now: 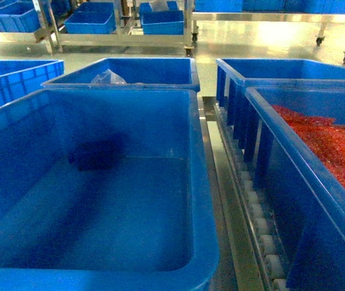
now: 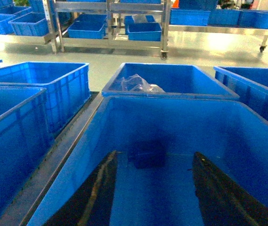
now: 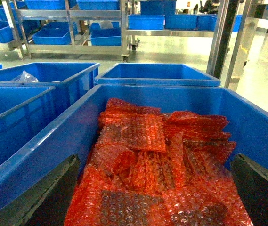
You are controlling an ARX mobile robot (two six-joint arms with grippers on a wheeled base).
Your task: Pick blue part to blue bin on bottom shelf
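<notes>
The blue part [image 1: 96, 154] is a small, dark navy chunk. It sits on the smooth floor of the big blue bin [image 1: 197, 182], close to the bin's far wall. It is the only thing in there. The bin is a deep plastic tub with a thick round rim and shiny flat walls. From the left wrist camera the part [image 2: 147, 154] looks blocky and blurry, so its exact shape is hard to tell.

The left gripper [image 2: 155, 188] hangs over this bin. Its two dark fingers [image 2: 98, 188] are about half open, with nothing between them. The part lies well past the fingertips, not touching them.

The right gripper [image 3: 155, 197] is over a second tub [image 3: 44, 141] to the right. Its two dark fingers [image 3: 44, 193] are wide apart and hold nothing. This tub is full of red bubble wrap pieces [image 3: 148, 160], crinkly and bumpy, piled in a heap.

Between the two tubs runs a steel strip with a row of small white rollers [image 1: 260, 227]. That is the bottom shelf [image 1: 233, 200].

Behind the first bin sits another blue tub [image 1: 130, 73] with a crumpled clear plastic bag [image 1: 107, 77] inside. Farther back, more blue tubs rest on a metal rack [image 1: 123, 39] with wheels.
</notes>
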